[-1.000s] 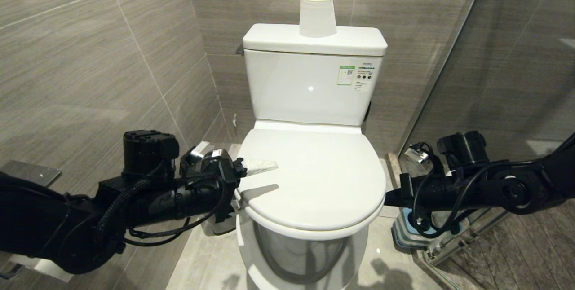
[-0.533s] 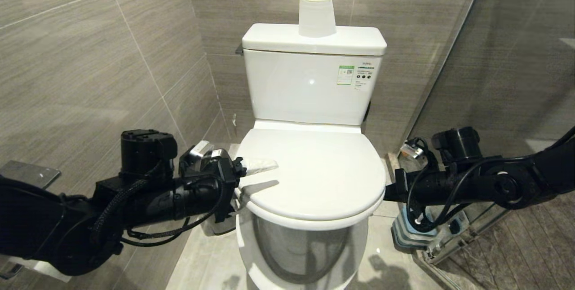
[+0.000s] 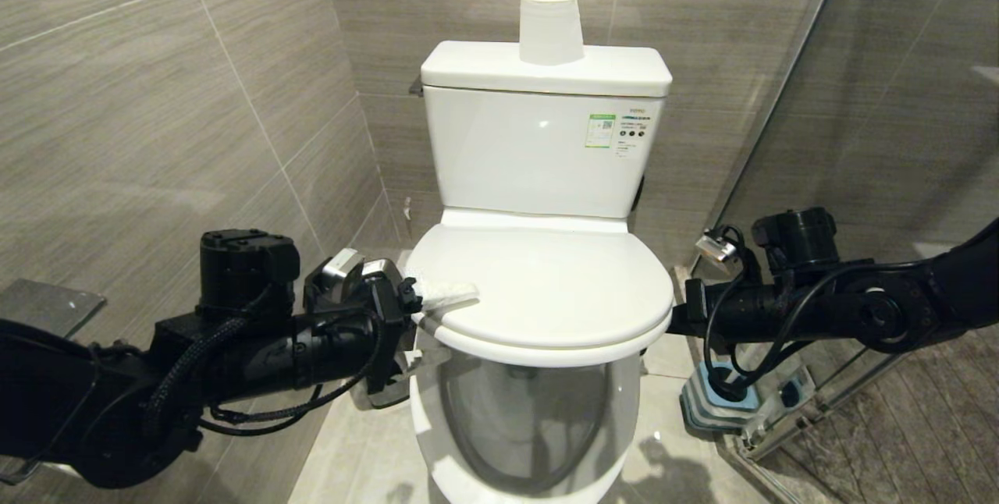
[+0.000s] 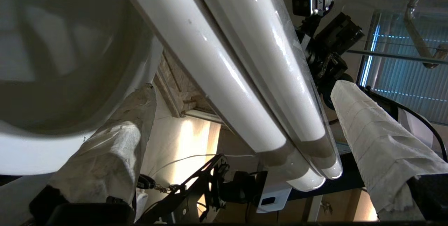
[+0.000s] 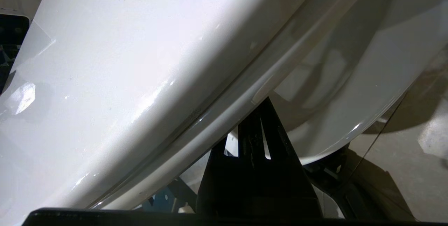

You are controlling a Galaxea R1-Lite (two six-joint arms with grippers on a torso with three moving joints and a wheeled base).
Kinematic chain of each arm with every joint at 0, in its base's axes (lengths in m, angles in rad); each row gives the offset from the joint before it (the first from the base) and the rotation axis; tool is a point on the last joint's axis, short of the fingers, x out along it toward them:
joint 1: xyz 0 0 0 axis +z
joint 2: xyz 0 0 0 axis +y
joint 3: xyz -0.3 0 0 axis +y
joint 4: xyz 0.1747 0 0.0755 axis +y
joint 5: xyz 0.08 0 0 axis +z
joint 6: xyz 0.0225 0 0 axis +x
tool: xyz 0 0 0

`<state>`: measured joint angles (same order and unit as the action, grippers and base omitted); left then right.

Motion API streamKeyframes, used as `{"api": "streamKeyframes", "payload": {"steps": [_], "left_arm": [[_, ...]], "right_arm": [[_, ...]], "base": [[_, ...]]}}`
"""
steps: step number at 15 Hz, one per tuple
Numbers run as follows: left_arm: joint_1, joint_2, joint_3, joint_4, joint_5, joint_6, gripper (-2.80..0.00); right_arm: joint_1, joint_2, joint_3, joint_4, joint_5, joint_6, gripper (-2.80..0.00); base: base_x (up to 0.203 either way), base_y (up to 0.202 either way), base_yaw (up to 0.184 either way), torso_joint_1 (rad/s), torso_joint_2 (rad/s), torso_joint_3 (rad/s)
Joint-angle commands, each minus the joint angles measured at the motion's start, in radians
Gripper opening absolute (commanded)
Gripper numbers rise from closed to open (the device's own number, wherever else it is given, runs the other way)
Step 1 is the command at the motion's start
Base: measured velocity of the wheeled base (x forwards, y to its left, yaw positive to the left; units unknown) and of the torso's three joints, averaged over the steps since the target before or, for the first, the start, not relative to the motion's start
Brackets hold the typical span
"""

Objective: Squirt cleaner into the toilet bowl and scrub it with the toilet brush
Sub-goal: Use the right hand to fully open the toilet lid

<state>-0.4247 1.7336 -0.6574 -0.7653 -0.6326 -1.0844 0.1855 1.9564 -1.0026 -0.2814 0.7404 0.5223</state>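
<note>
The right gripper [image 5: 257, 114] is sitting with its black fingers pinched together, wedged under the right edge of the seat and lid [image 3: 546, 293], which are tilting up off the toilet bowl [image 3: 515, 441]. The left gripper [image 4: 241, 114] is standing spread wide at the left edge, one cloth-wrapped finger [image 4: 378, 142] lying above the lid and the other [image 4: 115, 142] below the seat, clamping nothing.

The toilet bowl is standing at the middle of the head view, glossy white, its wide flat rim showing in front beneath the raised seat and lid; no blue tint is showing in the part that is visible.

The gap between seat and rim is opening widest at the front. The tiled wall [image 3: 156, 98] is running close on the left, a glass partition [image 3: 858, 98] close on the right.

A paper roll [image 3: 551, 26] is standing on the cistern [image 3: 538, 137]. A blue-and-grey holder [image 3: 718, 402] is sitting on the floor under the right arm, a steel bin [image 3: 343, 270] behind the left wrist.
</note>
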Motion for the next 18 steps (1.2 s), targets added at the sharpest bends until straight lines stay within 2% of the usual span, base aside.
{"api": "streamKeyframes", "payload": {"steps": [1,7,10,13,15,16,18], "left_arm": [[0.011,-0.008,-0.002,-0.006,0.025,-0.006,0.0],[0.061,-0.047,-0.011,-0.006,0.039,-0.02,0.0],[0.059,-0.092,-0.048,-0.006,0.034,-0.155,0.0],[0.063,-0.125,-0.052,-0.006,0.045,-0.167,0.0],[0.082,-0.164,-0.049,0.001,0.057,-0.153,0.0],[0.095,-0.184,-0.045,0.015,0.068,-0.12,0.0],[0.123,-0.213,-0.038,0.084,0.087,0.019,0.0]], "right_arm": [[0.0,-0.007,-0.001,-0.008,0.004,0.002,-2.8],[0.0,-0.007,-0.001,-0.021,0.002,0.002,-2.8],[0.0,-0.007,0.001,-0.021,0.002,0.002,-2.8],[-0.001,-0.008,-0.001,-0.021,0.002,0.002,-2.8],[-0.001,-0.008,-0.002,-0.021,0.0,0.002,-2.8],[-0.002,-0.01,-0.002,-0.022,0.0,0.002,-2.8],[-0.005,-0.014,-0.005,-0.022,0.0,0.002,-2.8]], "base": [[0.0,0.0,0.0,0.0,0.0,0.0],[0.0,0.0,0.0,0.0,0.0,0.0],[0.0,0.0,0.0,0.0,0.0,0.0],[0.0,0.0,0.0,0.0,0.0,0.0],[0.0,0.0,0.0,0.0,0.0,0.0],[0.0,0.0,0.0,0.0,0.0,0.0],[0.0,0.0,0.0,0.0,0.0,0.0]]}}
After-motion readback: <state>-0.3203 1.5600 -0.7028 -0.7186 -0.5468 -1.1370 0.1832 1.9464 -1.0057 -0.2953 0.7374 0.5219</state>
